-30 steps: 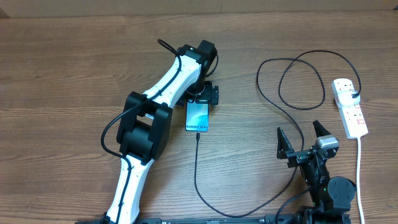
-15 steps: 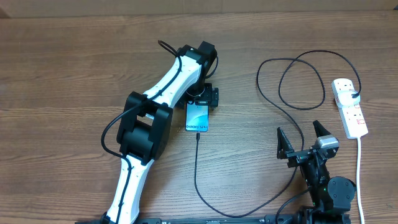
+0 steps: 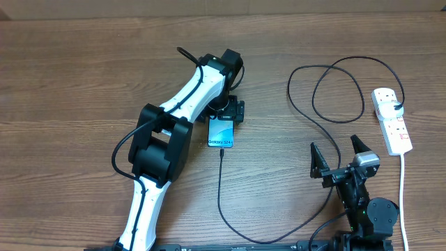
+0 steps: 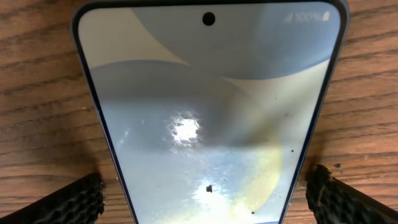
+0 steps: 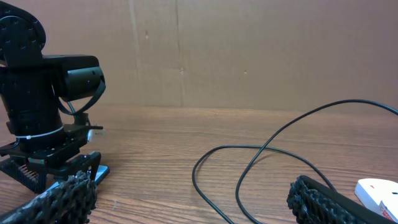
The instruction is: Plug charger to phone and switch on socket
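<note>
The phone lies flat mid-table, light blue screen up, "Galaxy S24" text at its near end. In the left wrist view the phone fills the middle of the frame. My left gripper is open and straddles the phone's far end, with a small gap on each side. The charger, a thin black cable, ends in a tip touching the phone's near end; whether it is seated I cannot tell. It loops right to a white plug in the socket. My right gripper is open and empty at the front right.
The cable's loops lie between the phone and the power strip, and show between my right fingers. The strip's white cord runs toward the front edge. A cardboard wall closes the far side.
My left gripper has shifted slightly at the phone's far end. The phone, the cable and the right arm have not moved.
</note>
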